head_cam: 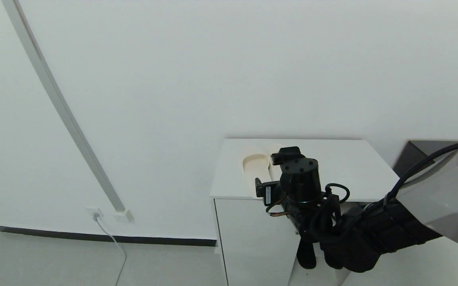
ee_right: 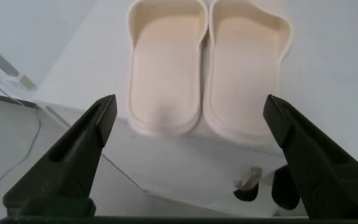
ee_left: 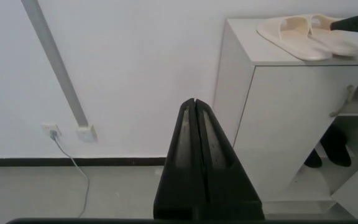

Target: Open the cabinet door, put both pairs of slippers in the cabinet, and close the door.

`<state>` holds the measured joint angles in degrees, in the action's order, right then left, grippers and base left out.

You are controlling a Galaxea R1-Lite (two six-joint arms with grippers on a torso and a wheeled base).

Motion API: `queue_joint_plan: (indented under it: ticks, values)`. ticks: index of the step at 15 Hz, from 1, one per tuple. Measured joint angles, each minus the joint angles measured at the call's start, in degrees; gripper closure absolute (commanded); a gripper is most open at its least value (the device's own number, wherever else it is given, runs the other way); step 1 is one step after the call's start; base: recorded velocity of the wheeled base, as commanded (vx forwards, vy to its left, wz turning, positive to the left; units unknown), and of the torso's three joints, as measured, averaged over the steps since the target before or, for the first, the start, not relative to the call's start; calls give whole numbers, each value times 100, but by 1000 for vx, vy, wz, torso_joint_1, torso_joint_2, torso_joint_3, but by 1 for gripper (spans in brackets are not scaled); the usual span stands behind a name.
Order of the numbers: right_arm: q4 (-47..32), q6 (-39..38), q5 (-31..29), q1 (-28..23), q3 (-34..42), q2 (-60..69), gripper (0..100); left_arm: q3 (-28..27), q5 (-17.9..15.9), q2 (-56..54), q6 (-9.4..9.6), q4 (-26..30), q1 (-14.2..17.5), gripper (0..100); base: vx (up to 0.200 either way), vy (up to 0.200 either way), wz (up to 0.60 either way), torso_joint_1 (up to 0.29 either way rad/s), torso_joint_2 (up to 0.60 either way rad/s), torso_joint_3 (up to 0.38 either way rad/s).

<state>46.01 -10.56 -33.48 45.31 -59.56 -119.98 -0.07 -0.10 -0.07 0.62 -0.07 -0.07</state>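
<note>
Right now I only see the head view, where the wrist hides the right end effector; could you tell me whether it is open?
Observer: Yes, the right end effector is open wide, lined up with the cream slippers on top of the cabinet.
Operator: Is the other pair stowed?
Observer: The dark pair stands inside the cabinet, below a shelf, on the open side.
Operator: And the other arm?
Observer: The left end effector is shut and empty.
</note>
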Motion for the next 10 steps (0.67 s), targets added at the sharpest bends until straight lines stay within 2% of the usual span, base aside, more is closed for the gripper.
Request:
queue_joint_plan:
  ticks: [1,4,10]
  values:
    - [93,0,123,-45,2,-78,0,-2,2,0,0,5,0,100,200,0,0,2,-2,2]
    - [354,16,239,-146,-28,-391,0,-2,12,0,-11,0,0,100,0,0,0,0,0,0]
    - [345,24,371,-265,-385,-780,0,-2,17,0,-27,-2,0,100,0,0,0,0,0,0]
